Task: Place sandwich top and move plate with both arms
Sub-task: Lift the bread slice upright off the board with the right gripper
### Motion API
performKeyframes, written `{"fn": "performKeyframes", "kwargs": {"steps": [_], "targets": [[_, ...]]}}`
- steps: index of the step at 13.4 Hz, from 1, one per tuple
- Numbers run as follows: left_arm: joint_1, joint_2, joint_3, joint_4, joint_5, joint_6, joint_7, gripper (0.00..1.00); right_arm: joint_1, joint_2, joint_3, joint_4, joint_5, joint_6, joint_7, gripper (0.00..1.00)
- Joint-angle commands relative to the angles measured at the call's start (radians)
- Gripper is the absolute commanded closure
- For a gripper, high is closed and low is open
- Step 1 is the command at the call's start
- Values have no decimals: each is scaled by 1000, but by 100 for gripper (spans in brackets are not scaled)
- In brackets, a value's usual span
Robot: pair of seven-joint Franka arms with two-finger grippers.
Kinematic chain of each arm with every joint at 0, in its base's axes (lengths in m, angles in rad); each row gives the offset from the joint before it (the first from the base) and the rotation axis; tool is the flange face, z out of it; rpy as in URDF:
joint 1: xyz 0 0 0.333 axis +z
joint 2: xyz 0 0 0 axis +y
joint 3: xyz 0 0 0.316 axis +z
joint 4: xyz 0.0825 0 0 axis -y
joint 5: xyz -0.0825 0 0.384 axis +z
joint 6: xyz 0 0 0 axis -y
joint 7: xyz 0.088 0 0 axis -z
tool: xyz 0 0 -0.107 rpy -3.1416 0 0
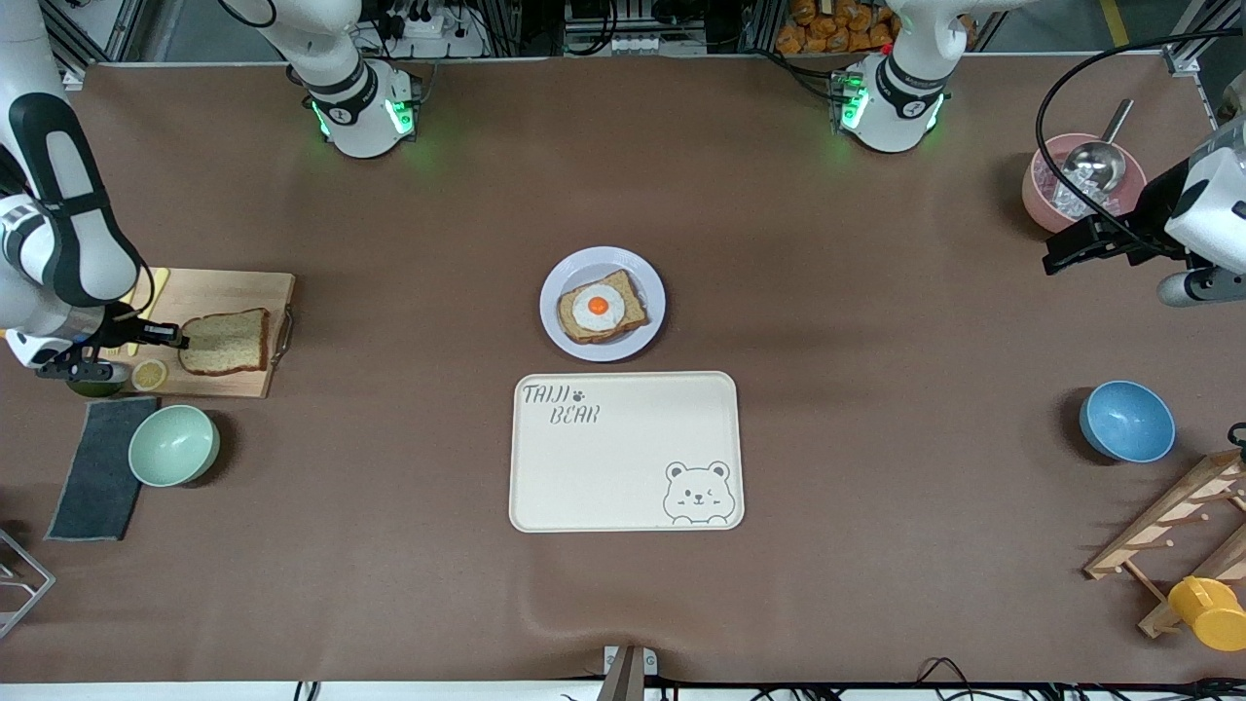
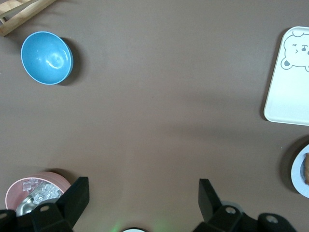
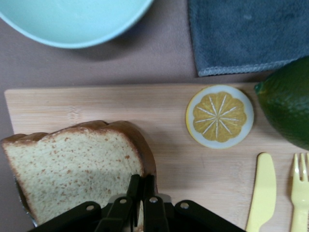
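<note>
The sandwich top [image 1: 229,341], a brown speckled slice with a dark crust, lies on the wooden cutting board [image 1: 248,287] at the right arm's end of the table. My right gripper [image 1: 181,336] is shut on its crust edge; in the right wrist view the fingers [image 3: 143,186] pinch the crust of the slice [image 3: 67,169]. The plate [image 1: 584,263] sits mid-table and carries a bread slice with a fried egg [image 1: 599,306]. My left gripper [image 1: 1056,255] waits open and holds nothing, over the table beside the pink bowl, with its fingertips wide apart [image 2: 143,198]; the plate's rim [image 2: 299,176] shows at that view's edge.
A cream bear-print tray [image 1: 623,487] lies nearer the camera than the plate. A mint bowl [image 1: 173,445], a grey cloth [image 1: 92,467], a lemon slice [image 3: 219,116], an avocado [image 3: 289,106] and yellow cutlery [image 3: 263,193] surround the board. A blue bowl [image 1: 1126,421], a pink bowl with a scoop [image 1: 1046,195] and a wooden rack [image 1: 1168,531] stand at the left arm's end.
</note>
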Motion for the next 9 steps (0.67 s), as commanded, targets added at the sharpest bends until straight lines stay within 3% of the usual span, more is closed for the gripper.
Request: {"fn": "performKeyframes", "kwargs": {"steps": [1, 9], "targets": [[7, -4, -2, 0, -23, -10, -16, 0, -10, -9, 10, 33, -2, -49, -20, 100], [7, -3, -2, 0, -23, -10, -15, 0, 16, -36, 15, 266, 1, -392, -27, 100]]}}
